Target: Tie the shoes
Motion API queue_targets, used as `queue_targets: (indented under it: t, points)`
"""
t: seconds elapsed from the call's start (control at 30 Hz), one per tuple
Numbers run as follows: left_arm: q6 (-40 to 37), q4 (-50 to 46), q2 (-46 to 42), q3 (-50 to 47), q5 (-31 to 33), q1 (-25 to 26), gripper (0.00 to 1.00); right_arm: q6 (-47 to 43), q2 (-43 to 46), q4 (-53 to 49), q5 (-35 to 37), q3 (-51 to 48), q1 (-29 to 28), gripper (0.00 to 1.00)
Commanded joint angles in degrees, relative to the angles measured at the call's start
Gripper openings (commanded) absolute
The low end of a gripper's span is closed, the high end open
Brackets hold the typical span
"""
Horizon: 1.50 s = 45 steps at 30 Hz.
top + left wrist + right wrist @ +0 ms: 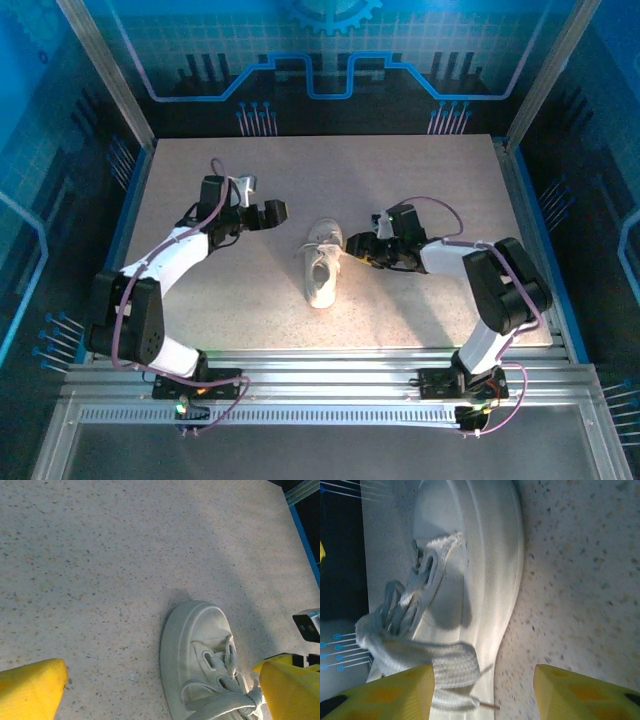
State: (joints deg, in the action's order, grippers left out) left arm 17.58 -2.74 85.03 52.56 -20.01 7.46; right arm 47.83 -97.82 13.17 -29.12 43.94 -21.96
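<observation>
Nearest, shows left gripper (161, 680) spread wide, empty, to the left of sneaker (322, 262) at middle of table (420, 180); shows right gripper (484, 680) parted, clasping nothing, beside bunched laces (420, 652), seemingly placed either side to pinch lace ends.

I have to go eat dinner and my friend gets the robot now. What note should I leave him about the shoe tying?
Left claw: open, holding nothing, to the left of the small white low-top sneaker and not touching it.
Right claw: open, at the sneaker's right side. A flat white lace lies by one finger but is not pinched.
Sneaker: upright in the middle of the speckled grey table, toe pointing away from the arm bases.
Done: the laces are crossed and bunched over the tongue.
Left: no finished bow can be made out. Check the knot, then probably form the loops and pull them tight.
</observation>
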Motion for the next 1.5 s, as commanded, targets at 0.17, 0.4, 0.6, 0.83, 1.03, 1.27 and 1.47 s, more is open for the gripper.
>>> queue_targets:
  t: [0.17,0.4,0.6,0.83,1.03,1.27,1.47]
  points:
    - [16.61,9.2,6.58,-4.86,-11.73,-2.89,0.83,6.35,-3.14,9.46,0.19,1.53,-1.1,0.55]
    - [32.19,18.21,13.19,-7.53,-12.23,-0.27,0.69,6.93,-3.66,9.76,0.12,2.44,-1.46,0.55]
    - [38.78,19.92,15.05,-7.86,-11.26,3.19,0.69,7.61,-4.41,10.62,-0.06,2.93,-1.85,0.55]
    - [46.33,18.9,16.86,-7.88,-11.55,6.03,0.65,8.59,-5.7,12.66,-0.58,3.47,-2.13,0.53]
    - [50.35,21.57,17.05,-7.76,-12.73,8.22,0.61,8.59,-5.95,13.07,-1.02,4.04,-2.25,0.46]
    - [51.08,20.06,15.74,-7.54,-14.39,8.44,0.54,7.71,-5.81,12.4,-1.23,4.66,-2.73,0.36]
    - [51.72,22.08,14.46,-8.16,-15.23,8.36,0.34,7.02,-5.22,12.14,-0.94,4.18,-2.88,0.22]
